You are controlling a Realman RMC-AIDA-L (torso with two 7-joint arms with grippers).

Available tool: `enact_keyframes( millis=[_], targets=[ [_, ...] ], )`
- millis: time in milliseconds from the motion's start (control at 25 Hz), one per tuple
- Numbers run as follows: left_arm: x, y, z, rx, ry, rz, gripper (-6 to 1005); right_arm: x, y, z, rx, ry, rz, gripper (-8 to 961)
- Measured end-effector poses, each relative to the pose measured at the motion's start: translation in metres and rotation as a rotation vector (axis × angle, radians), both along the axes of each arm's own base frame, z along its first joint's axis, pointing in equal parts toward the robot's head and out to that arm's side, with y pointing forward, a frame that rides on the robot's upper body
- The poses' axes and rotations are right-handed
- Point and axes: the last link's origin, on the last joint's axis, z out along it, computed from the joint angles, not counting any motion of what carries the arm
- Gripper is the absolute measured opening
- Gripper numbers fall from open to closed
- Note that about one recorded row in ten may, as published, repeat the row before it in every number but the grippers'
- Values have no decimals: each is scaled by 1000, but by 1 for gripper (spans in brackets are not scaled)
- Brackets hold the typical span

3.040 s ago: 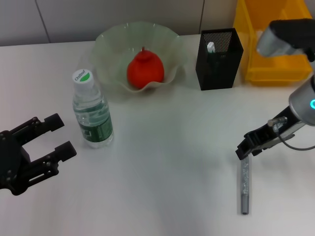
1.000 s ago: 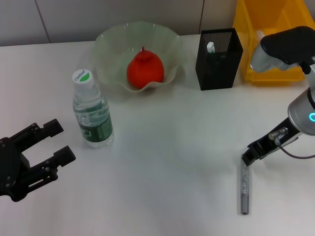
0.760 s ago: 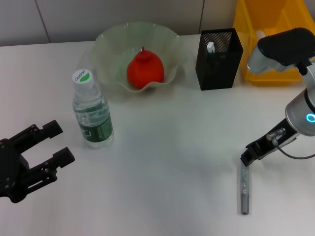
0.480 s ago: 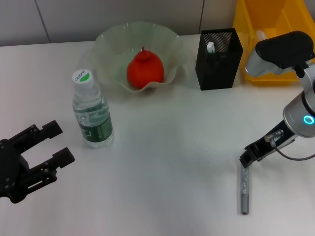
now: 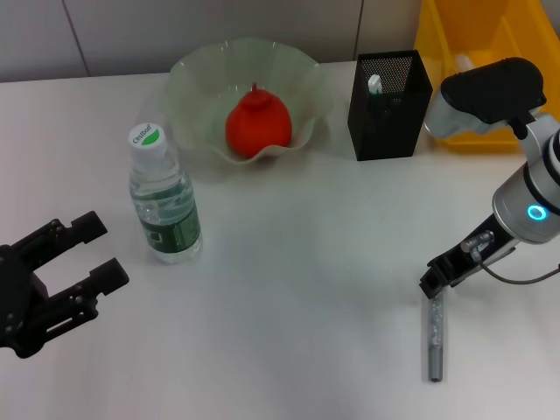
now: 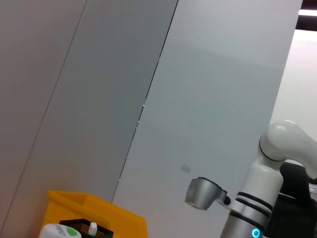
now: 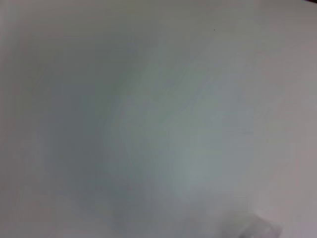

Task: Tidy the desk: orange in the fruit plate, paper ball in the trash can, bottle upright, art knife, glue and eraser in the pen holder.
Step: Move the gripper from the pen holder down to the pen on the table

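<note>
White desk, right gripper (image 5: 435, 282) above the art knife (image 5: 434, 340).
Knife lay near-right, long axis pointing near-to-far, its far end under jaws whose state I cannot tell; left gripper (image 5: 94, 253) spread, idle near-left.

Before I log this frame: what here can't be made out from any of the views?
- Right pincer: head view shows it low at the art knife, but not whether the fingers are open; right wrist view is a blurred blank.
- Pen holder: only a white tip shows; mesh walls hide the rest.
- Trash can: cut by the frame edge and covered by the right arm, so its contents are hidden.
</note>
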Motion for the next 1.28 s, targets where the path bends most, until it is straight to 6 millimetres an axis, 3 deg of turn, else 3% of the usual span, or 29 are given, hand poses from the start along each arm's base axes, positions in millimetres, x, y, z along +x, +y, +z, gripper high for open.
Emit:
enact_keyframes(
  millis=[560,1280],
  targets=[
    [0,2,1,4,3,1,747,-1,0,-1,-8,-2,3,335],
    [-2,0,2,8,2,8,747,-4,1,13,81,75,-5,334]
  ],
)
